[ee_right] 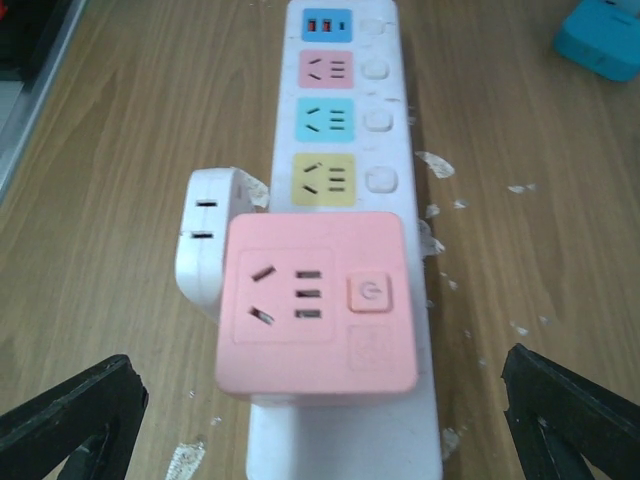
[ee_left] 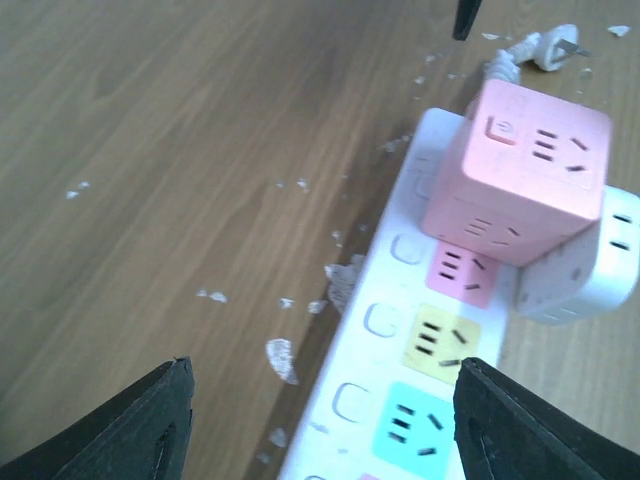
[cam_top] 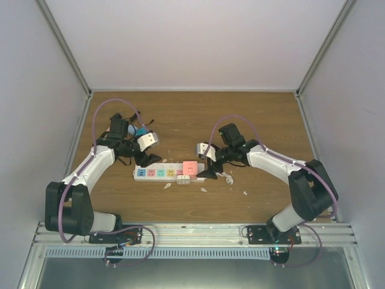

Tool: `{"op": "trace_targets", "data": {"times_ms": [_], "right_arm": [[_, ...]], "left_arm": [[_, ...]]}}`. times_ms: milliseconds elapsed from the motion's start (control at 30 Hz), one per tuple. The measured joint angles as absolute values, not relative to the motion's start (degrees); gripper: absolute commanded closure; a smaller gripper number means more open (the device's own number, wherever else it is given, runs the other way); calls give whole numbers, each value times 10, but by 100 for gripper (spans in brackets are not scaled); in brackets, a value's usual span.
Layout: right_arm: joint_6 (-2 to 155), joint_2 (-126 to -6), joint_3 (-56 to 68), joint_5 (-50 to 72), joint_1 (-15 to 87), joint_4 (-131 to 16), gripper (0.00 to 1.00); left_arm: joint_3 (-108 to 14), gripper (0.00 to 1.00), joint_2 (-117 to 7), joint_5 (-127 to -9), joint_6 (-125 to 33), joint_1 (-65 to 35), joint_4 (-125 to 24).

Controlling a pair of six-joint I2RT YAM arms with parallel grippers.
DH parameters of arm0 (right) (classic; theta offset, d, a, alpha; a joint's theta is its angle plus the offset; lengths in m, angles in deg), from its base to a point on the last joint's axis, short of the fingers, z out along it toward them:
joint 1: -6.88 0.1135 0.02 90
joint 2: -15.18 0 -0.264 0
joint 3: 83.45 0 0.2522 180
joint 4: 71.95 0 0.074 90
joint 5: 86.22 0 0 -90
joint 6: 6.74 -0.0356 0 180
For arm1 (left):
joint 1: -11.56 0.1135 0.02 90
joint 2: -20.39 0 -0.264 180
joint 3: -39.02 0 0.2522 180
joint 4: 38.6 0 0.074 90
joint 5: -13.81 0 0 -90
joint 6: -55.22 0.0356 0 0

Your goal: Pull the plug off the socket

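The socket is a long white power strip (cam_top: 155, 173) with pink, blue and yellow faces, lying flat mid-table. A pink cube plug (cam_top: 190, 167) sits plugged into its right end, with a white adapter (cam_top: 183, 180) beside it. My left gripper (cam_top: 146, 159) is open above the strip's left part; in the left wrist view (ee_left: 320, 420) its fingers straddle the strip (ee_left: 345, 400), with the cube (ee_left: 525, 170) ahead. My right gripper (cam_top: 207, 167) is open next to the cube. In the right wrist view (ee_right: 320, 405) the wide-apart fingers flank the cube (ee_right: 316, 305) without touching it.
White flakes (cam_top: 204, 189) are scattered on the wooden table round the strip. The strip's white cord and plug (ee_left: 545, 45) lie past its right end. A blue object (ee_right: 605, 35) lies beyond the strip's far end. The white adapter (ee_right: 205, 230) juts from the pink cube's side.
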State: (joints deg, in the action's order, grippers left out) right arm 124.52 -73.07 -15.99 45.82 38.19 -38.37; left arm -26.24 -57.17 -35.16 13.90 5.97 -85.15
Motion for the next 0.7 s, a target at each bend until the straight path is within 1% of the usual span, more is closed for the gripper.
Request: {"op": "trace_targets", "data": {"times_ms": [133,300,533,700], "right_arm": [[1247,-738,-161,456,402,-387,0],[1247,-758,-161,444,414,-399,1],[1244,-787,-159,437,420,-408,11],[1240,-799,-147,435,425,-416,21]], "left_arm": [[-247,29,-569,-341,138,51,-861],[-213,29,-555,-335,133,41,-860],[-186,30,-522,-332,127,15,-860],[-182,32,-522,-334,117,-13,-855]]}}
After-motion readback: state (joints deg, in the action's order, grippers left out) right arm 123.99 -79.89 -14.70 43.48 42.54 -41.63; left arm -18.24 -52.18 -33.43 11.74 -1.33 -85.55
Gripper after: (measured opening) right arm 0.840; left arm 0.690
